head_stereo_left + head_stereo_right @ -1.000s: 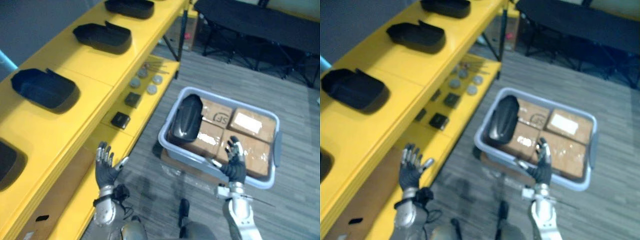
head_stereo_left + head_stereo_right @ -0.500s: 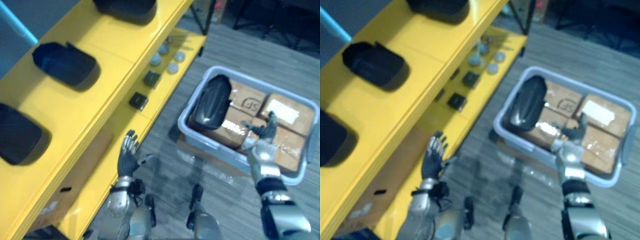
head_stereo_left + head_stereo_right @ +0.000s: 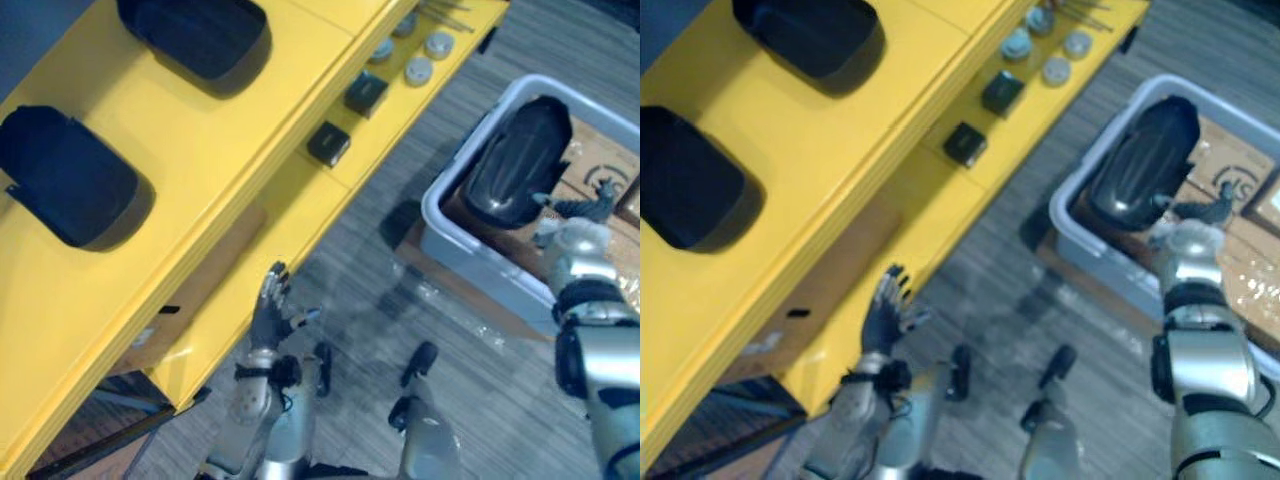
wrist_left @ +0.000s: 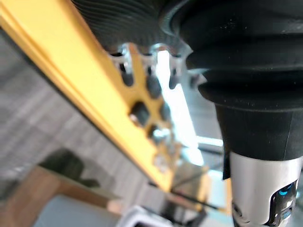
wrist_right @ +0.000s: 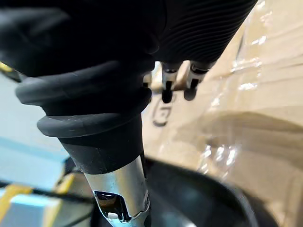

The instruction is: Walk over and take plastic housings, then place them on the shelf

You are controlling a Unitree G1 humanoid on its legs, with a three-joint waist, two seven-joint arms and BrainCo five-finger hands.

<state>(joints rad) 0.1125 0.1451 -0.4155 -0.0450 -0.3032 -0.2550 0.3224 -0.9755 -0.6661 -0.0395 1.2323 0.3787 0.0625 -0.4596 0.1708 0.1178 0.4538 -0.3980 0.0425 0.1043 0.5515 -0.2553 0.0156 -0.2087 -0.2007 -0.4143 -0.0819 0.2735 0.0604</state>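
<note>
A glossy black plastic housing point(image 3: 515, 163) lies at the near-left end of a grey bin point(image 3: 452, 240), on top of taped cardboard boxes point(image 3: 1240, 270). My right hand point(image 3: 590, 200) is stretched over the boxes just to the right of that housing, fingers point(image 5: 165, 90) straight, holding nothing. My left hand point(image 3: 270, 312) is raised with spread fingers beside the lower yellow shelf board point(image 3: 290, 215), empty. Two more black housings point(image 3: 195, 35) point(image 3: 65, 178) rest on the yellow top shelf point(image 3: 230, 140).
Small black blocks point(image 3: 328, 143) and grey discs point(image 3: 418, 70) lie on the lower shelf. A brown cardboard box point(image 3: 200, 290) sits on that shelf. Grey plank floor point(image 3: 390, 300) separates the shelf from the bin.
The whole picture has shifted as the camera moved nearer and turned. My right arm has stretched further over the bin, next to the housing. The left hand stays raised and spread.
</note>
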